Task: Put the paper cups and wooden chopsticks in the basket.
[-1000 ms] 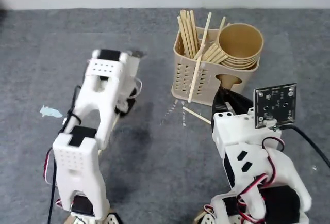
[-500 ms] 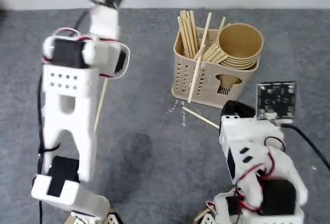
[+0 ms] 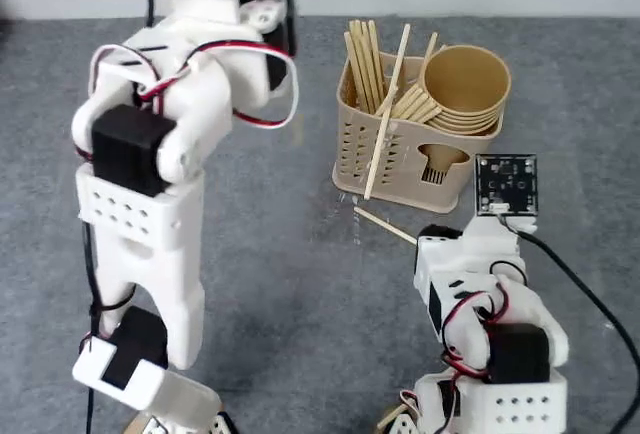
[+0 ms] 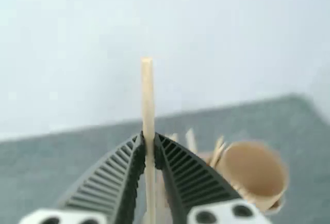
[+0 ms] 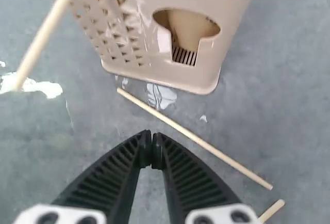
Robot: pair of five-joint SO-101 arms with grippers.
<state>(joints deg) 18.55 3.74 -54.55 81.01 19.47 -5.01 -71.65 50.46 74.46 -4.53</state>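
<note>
Basket (image 3: 392,161) has leaning chopstick (image 3: 386,114) against front; loose chopstick (image 3: 383,225) lies nearby.

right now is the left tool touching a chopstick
Touching. The left wrist view shows the left tool shut on a chopstick, gripping it from both sides.

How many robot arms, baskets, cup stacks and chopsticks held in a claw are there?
Robot arms: 2
Basket: 1
Stack of paper cups: 1
Chopstick held in the left claw: 1
Total: 5
</note>
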